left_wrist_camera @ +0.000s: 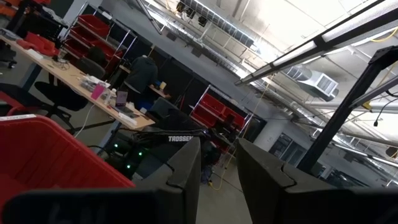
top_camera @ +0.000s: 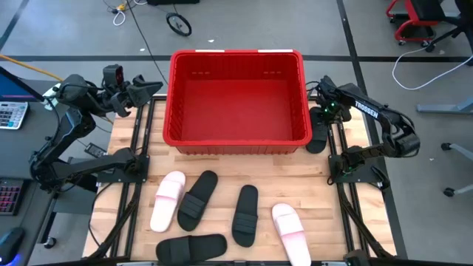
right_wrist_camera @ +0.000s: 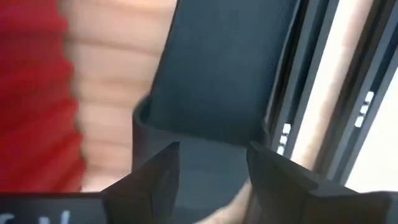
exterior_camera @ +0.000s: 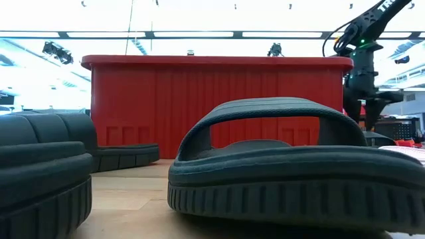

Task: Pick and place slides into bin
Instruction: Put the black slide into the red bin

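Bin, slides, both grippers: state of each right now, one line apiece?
bin: upright, empty.
black slides: three lie flat in front of the bin; a fourth lies at its right wall.
pink slides: two, flat on the table.
right gripper: open, over the fourth black slide.
left gripper: slightly open, beside the bin's left rim.

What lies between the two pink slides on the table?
In the high view, two black slides lie between the left pink slide and the right pink slide, both angled, with bare wood around them.
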`<state>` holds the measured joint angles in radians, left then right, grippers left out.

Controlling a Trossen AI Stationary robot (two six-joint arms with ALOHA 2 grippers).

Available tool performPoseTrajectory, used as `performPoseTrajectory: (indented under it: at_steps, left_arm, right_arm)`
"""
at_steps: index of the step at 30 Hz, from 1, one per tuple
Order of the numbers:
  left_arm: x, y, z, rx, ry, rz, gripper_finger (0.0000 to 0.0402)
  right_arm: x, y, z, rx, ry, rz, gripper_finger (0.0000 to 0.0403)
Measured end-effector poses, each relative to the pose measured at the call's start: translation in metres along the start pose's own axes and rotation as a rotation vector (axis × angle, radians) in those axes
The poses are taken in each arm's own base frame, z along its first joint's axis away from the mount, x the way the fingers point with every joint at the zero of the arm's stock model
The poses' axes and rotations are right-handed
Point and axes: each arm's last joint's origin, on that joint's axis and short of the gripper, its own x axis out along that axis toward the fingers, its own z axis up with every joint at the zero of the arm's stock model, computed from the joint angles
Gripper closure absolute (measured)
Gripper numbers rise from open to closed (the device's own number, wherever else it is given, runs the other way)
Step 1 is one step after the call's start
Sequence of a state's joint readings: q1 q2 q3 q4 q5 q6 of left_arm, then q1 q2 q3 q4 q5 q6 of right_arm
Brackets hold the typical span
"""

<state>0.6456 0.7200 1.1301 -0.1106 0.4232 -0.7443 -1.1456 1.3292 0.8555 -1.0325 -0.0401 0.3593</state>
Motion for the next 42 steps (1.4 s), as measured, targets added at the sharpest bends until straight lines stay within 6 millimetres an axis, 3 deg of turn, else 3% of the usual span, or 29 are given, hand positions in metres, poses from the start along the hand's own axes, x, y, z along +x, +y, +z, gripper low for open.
performPoseTrajectory:
  at_steps: [8,14,23,28,34,37,42]
  left_arm:
    - [0.0,0.0,0.0,0.0,0.0,0.0,0.0294]
    - [0.0,0.0,0.0,-0.002,0.003,0.003,0.0294]
    - [0.0,0.006,-0.007,-0.038,0.062,0.057,0.0294]
    - [0.0,0.007,-0.008,-0.038,0.072,0.066,0.0294]
    - [0.0,0.007,-0.008,-0.021,0.073,0.065,0.0294]
    - [0.0,0.007,-0.008,-0.021,0.073,0.065,0.0294]
    - [0.0,0.007,-0.008,-0.021,0.073,0.065,0.0294]
  right_arm:
    - [0.016,0.014,0.006,0.024,0.03,-0.016,0.0213]
    - [0.025,0.021,-0.003,0.0,0.083,-0.037,0.0214]
    - [-0.003,0.023,-0.043,-0.053,0.197,0.029,0.0224]
    - [-0.018,0.022,-0.06,-0.117,0.163,0.019,0.0226]
    - [-0.023,0.026,-0.051,-0.428,-0.039,0.044,0.0224]
    - [-0.018,0.031,-0.044,-0.447,-0.024,0.145,0.0219]
    - [0.006,0.029,-0.039,-0.44,0.088,0.133,0.0202]
